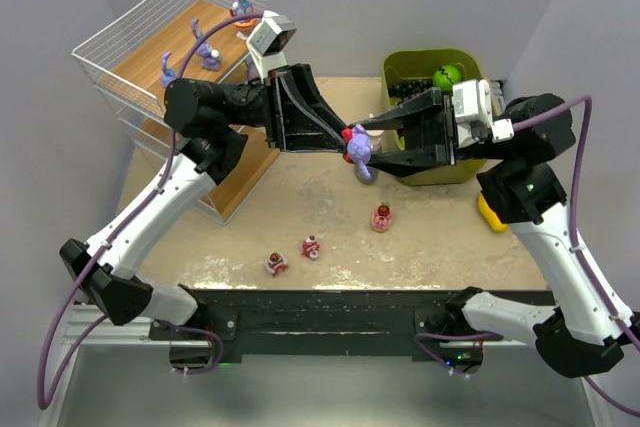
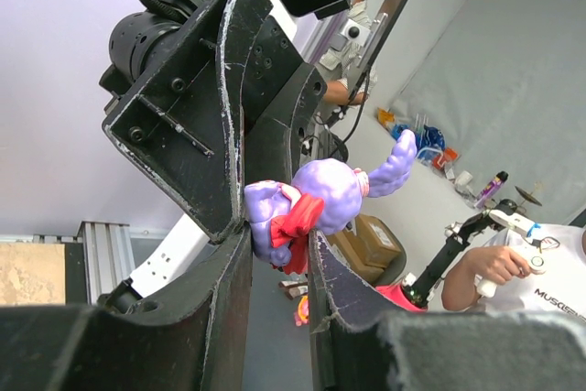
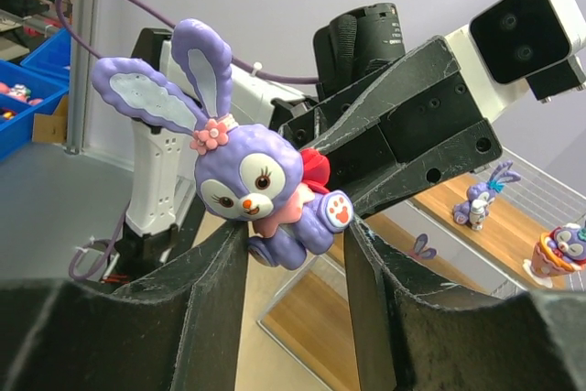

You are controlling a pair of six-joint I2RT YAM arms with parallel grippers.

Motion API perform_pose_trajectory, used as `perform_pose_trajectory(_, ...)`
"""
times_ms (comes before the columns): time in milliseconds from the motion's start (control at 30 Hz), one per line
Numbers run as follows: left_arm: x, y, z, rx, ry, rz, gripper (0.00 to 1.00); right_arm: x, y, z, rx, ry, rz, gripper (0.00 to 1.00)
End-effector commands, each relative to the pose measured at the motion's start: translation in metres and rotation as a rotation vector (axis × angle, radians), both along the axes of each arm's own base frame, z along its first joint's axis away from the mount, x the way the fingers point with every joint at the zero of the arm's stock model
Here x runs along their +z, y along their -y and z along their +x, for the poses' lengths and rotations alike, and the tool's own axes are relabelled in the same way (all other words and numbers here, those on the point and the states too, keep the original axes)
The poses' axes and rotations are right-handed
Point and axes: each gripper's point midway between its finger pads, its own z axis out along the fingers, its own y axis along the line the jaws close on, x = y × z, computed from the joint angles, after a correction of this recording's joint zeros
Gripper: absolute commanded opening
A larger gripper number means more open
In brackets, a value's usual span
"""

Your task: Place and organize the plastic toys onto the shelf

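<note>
1. The left gripper (image 1: 345, 142) and the right gripper (image 1: 368, 147) meet fingertip to fingertip in mid-air above the far middle of the tabletop (image 1: 450, 237), with one purple bunny (image 1: 358, 147) between them.
2. The left gripper is clamped on the bunny from behind, at the red bow on its back, as the left wrist view shows.
3. The right gripper is closed on the bunny's lower body, one finger against each side near the feet, as the right wrist view shows. How firm that squeeze is cannot be told.
4. Judgement: this is a hand-over between the two arms. The double hold keeps the bunny from dropping until one side lets go.
5. The shelf (image 1: 120, 22) stands at the far left, within the left arm's reach. The hand-over is passing the toy away from that side.
6. Three figurines (image 1: 205, 52) already stand on the shelf's top board.
7. Three cake pieces (image 1: 311, 246) lie on the tabletop, near the middle, not yet shelved.
8. Risk: a release by one gripper before the other has a sure hold would drop the bunny onto the tabletop.
</note>
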Motion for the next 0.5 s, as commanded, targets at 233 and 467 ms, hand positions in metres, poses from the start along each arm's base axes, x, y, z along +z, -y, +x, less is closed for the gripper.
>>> perform_pose_trajectory(233, -0.0118, 0.0045, 0.0009, -0.001, -0.020, 0.058, 0.00, 0.0234, 0.0047, -0.0049, -0.037, 0.088, 0.090, 0.78)
perform_pose_trajectory(467, -0.0109, 0.0037, 0.0005, 0.005, -0.031, 0.058, 0.00, 0.0254, 0.0055, -0.0112, -0.013, 0.173, 0.101, 0.85)
